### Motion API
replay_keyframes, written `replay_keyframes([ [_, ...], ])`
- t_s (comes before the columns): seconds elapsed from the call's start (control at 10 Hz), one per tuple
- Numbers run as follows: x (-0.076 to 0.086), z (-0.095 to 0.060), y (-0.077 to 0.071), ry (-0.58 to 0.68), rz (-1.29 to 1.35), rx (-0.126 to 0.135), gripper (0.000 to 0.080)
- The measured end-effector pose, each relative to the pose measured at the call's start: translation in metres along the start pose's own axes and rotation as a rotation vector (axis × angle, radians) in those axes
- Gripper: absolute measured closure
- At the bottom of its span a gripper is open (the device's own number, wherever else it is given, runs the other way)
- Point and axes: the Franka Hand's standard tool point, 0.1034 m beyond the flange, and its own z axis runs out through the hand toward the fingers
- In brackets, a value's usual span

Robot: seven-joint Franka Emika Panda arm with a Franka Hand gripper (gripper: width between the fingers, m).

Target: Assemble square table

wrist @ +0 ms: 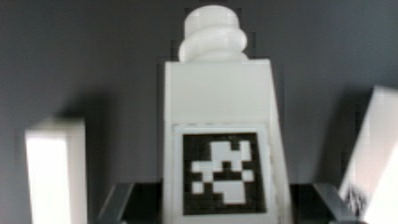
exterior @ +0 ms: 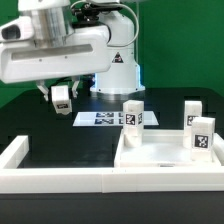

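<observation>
Wrist view: we are seeing the gripper [wrist: 217,190] clenching a tagged white table leg [wrist: 221,120], lifted above the black table. We are judging it light, rigid, slick; holding its flat tagged sides suits best.

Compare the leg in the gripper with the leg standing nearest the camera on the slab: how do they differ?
1. The held leg is clamped in the gripper, away from the slab; the near leg stands free on the slab.
2. The held leg is at the exterior view's left; the near leg is at its right.
Shared: both are white blocks with a black-white tag.
</observation>
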Motion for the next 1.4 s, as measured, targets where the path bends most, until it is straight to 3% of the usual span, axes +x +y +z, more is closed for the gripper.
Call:
replay_keyframes([
  [0.2,-0.014,0.002,0.017,0.081,-0.025,-0.077,0.0508],
  [0.3,-0.017,-0.002,0.03,0.132,-0.041,-0.137,0.0508],
  [0.5,-0.022,-0.004,0.041,0.167,-0.036,-0.192,0.0508],
  [0.6,-0.015,-0.003,0.023,0.171,0.017,-0.149,0.0508],
  [0.9,0.019,-0.014,-0.011,0.219,0.097,-0.097,0.0508],
  [1.0,0.032,-0.016,-0.024,0.246,0.118,-0.094,0.0508],
  [1.1,0.042,-0.013,-0.034,0.288,0.142,-0.116,0.0508],
  [1.2,0.047,-0.01,-0.039,0.298,0.153,-0.113,0.0508],
  [1.4,0.046,-0.011,-0.035,0.295,0.157,-0.115,0.0508],
])
